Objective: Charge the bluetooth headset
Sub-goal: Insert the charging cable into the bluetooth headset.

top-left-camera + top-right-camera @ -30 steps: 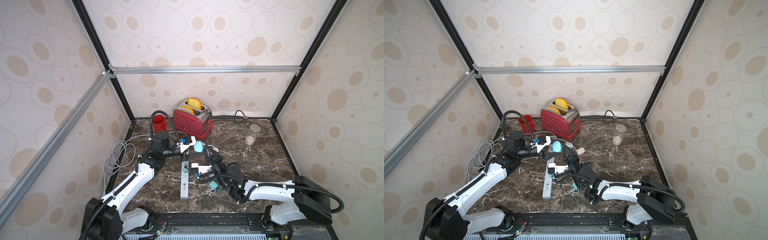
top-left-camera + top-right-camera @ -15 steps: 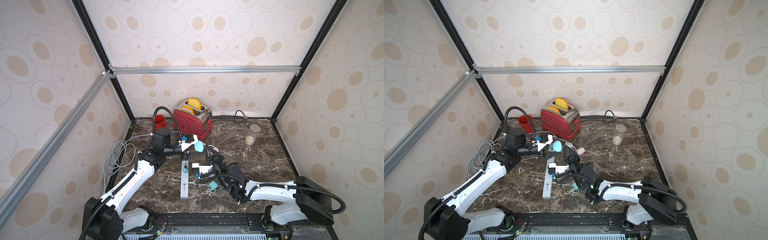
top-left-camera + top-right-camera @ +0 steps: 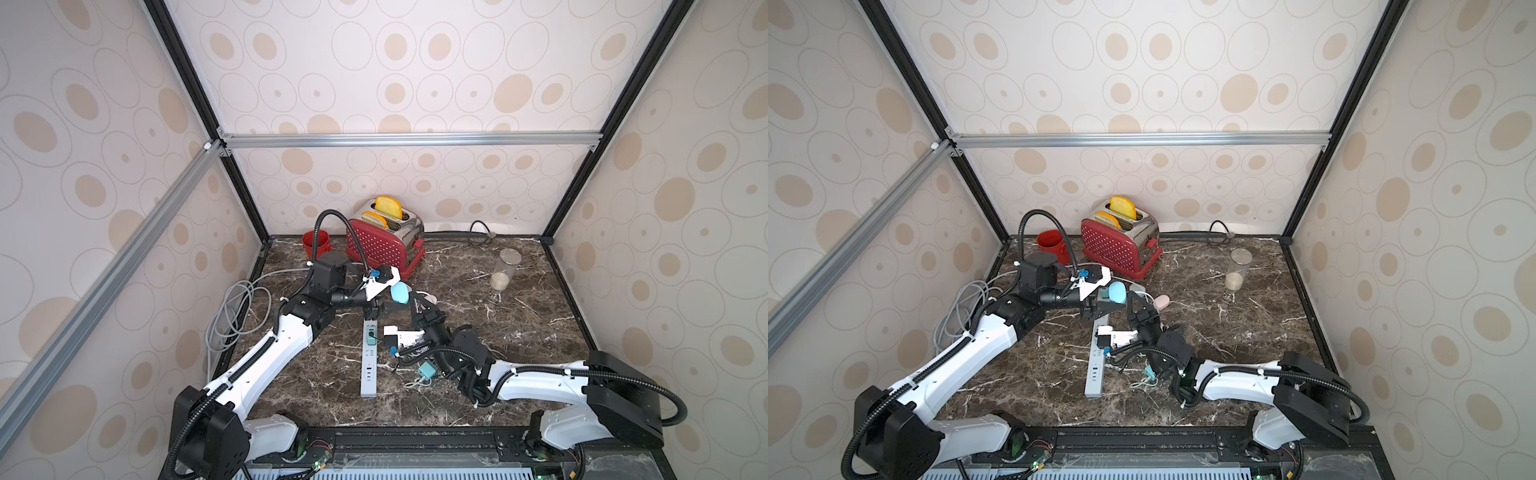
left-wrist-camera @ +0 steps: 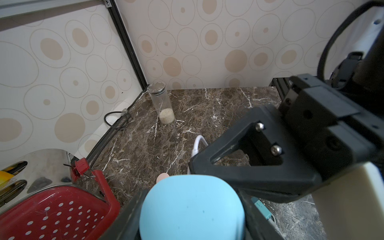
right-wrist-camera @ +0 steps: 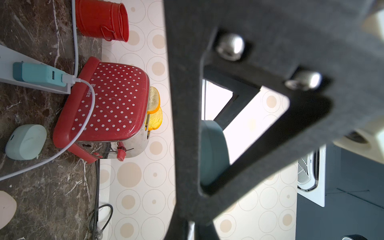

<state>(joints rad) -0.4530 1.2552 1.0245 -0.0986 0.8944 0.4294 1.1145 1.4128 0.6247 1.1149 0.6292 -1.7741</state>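
Case (image 4: 191, 207), blue, is hanging above the table (image 3: 519, 332), pinched in the left gripper (image 3: 395, 296) in front of the toaster (image 3: 384, 245). The right gripper (image 3: 1133, 298) is pointing its closed jaws up at the case, just beside it. A white cable (image 5: 83, 128) is running from a teal charger (image 5: 39, 74) plugged into the strip (image 3: 368, 374) and looping up toward that gripper's tip. Whether it is being pinched there is unclear. A green case (image 5: 26, 142) and a pink case (image 3: 1162, 301) are lying on the table.

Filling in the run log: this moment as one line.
left gripper: holding light blue rounded earbud case raised | right gripper: shut, contents unclear | white charging cable: plugged into teal charger on white power strip
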